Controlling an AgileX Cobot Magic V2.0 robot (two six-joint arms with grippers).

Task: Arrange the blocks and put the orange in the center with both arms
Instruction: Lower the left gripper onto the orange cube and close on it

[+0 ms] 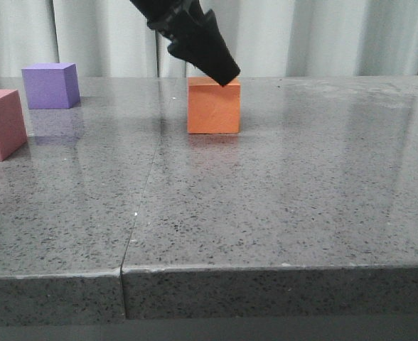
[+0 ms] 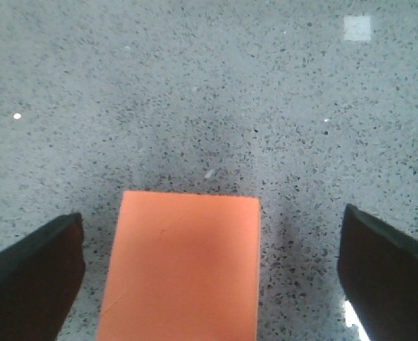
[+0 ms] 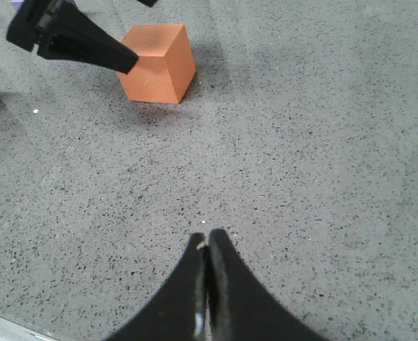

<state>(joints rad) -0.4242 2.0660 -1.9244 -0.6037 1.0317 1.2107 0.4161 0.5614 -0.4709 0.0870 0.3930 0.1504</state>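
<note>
The table (image 1: 280, 213), a speckled grey stone slab with a seam running from its near edge toward the far edge, lies closest to the camera, and its near part carries nothing but reflections. The pink-red cube (image 1: 1, 124) sits at the left edge, partly cut off by the frame, about midway between the near and far edges. The purple cube (image 1: 50, 85) stands beyond it, closer to the far left corner, apart from the pink-red one. The orange cube (image 1: 213, 106) rests flat on the table near the far edge, roughly midway between the left and right edges and just right of the seam, well apart from the other two cubes. The left gripper (image 2: 212, 273) reaches down from above the far edge, its dark tip at the orange cube's top; its fingers (image 2: 31, 284) are spread wide, one on each side of the cube, with bare table showing between each finger and the cube, so neither touches it. The right gripper (image 3: 207, 241) hangs over bare table toward the right side, well away from the orange cube, with its two fingers pressed together and nothing between them.
</note>
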